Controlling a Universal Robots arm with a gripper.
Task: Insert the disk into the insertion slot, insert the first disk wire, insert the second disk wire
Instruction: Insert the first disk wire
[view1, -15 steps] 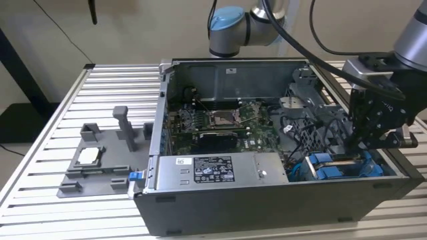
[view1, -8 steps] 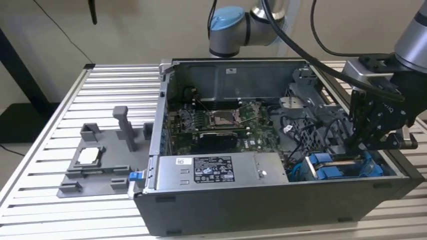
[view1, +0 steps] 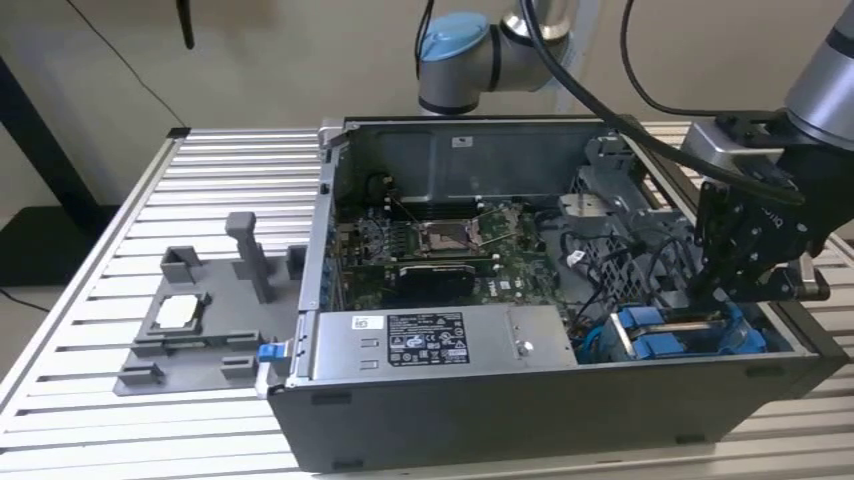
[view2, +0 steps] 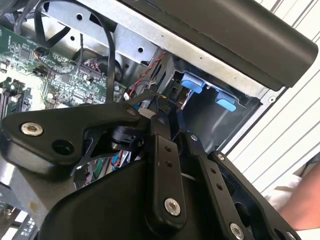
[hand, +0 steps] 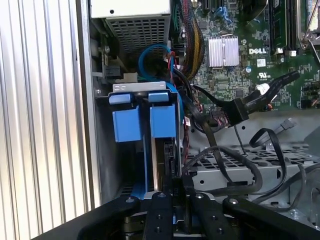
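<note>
Nearest in the exterior view, the dark computer case lay open on the slatted counter. A grey power-supply box sat along its near wall. At about four o'clock in that view, the pincer hung down into the case's corner bay, just above the bright blue carrier tabs.

In the first wrist view the disk stood on edge in its slot, beside a second blue carrier. The pincer looked pressed together on the disk's back edge. A black wire lay near the disk with its plug end loose, just off the motherboard.

At nine o'clock in the exterior view, a grey fixture tray rested on the counter beside the case. Farthest back, at twelve o'clock, the arm's blue-capped joint stood behind the case.
</note>
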